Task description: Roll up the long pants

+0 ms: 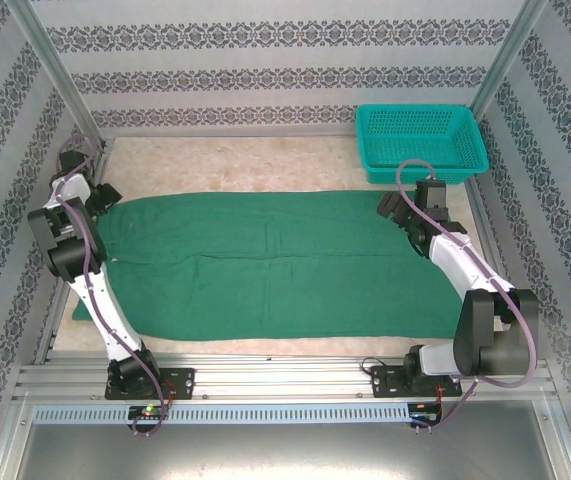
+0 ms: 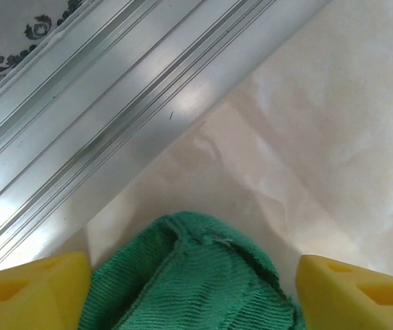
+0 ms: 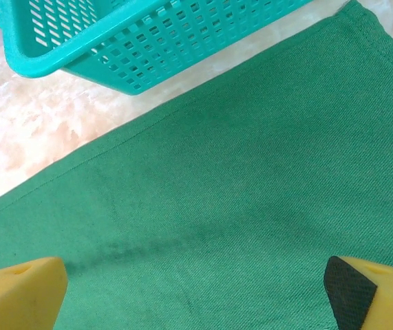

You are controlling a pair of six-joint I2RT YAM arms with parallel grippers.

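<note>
Barely begun: the long pants (image 1: 265,265) lie flat, unrolled. Its grip unclear, the left tool (image 2: 190,265) straddles a bunched corner (image 2: 182,237); the right tool (image 3: 195,268) gapes, empty.

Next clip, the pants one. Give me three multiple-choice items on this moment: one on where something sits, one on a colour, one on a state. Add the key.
1. Where does the teal mesh basket stand?
A. at the far right corner of the table
B. at the near left corner
C. in the middle of the table

2. What colour are the long pants?
A. red
B. dark green
C. white

3. How do the long pants lie?
A. rolled into a tight bundle
B. stuffed inside the basket
C. spread flat across the table

Key:
1 A: the top view shows the basket at the far right corner, just beyond the cloth's far edge.
2 B: the cloth is dark green in the top view and both wrist views.
3 C: the pants are laid out from left to right, and the top view shows no rolled part.
</note>
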